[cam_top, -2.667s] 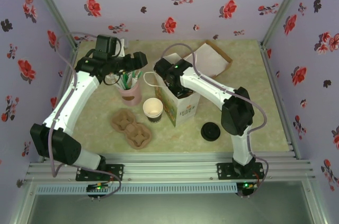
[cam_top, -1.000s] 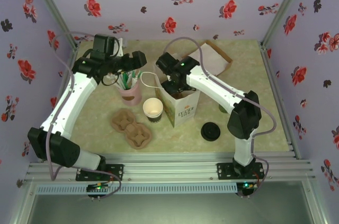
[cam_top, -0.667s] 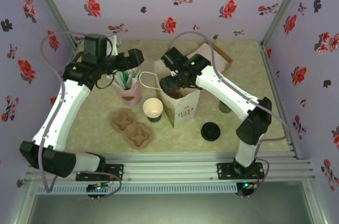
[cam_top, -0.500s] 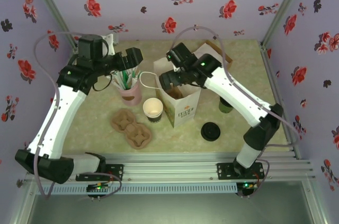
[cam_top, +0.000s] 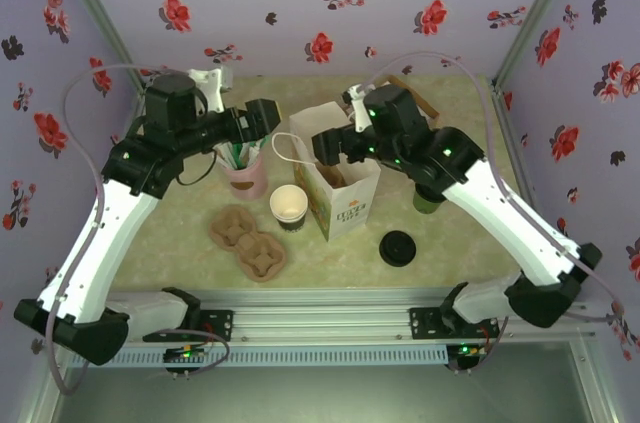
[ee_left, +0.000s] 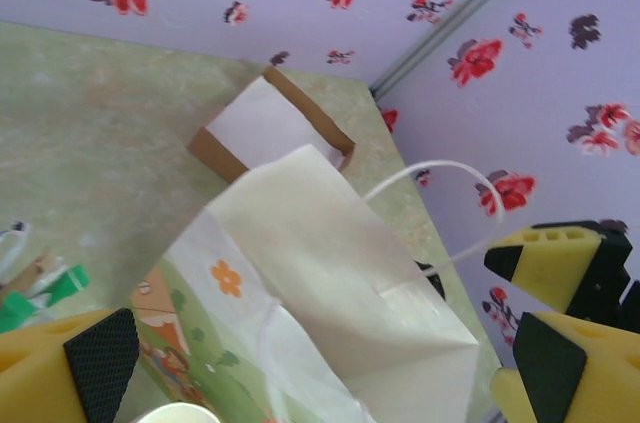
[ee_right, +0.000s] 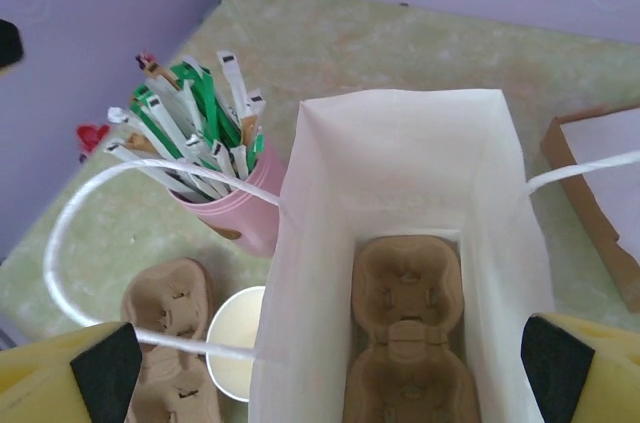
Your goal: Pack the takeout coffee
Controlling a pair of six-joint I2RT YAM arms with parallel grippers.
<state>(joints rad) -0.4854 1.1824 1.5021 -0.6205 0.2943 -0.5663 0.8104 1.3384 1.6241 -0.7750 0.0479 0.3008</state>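
Takeout coffee (cam_top: 288, 206) beside bag (cam_top: 347, 201), below right gripper (cam_top: 328, 149)

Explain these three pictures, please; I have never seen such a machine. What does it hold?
Two robot arms are bolted to a table, each ending in a two-finger hand. The wide picture looks down from above; the other two come from cameras on the wrists, so the yellow shapes at their edges are fingers. On the table are a paper bag, an open coffee cup, its black lid, a pink cup of stirrers and a pulp carrier; another carrier sits inside the bag. The left hand and right hand are open and hold nothing.
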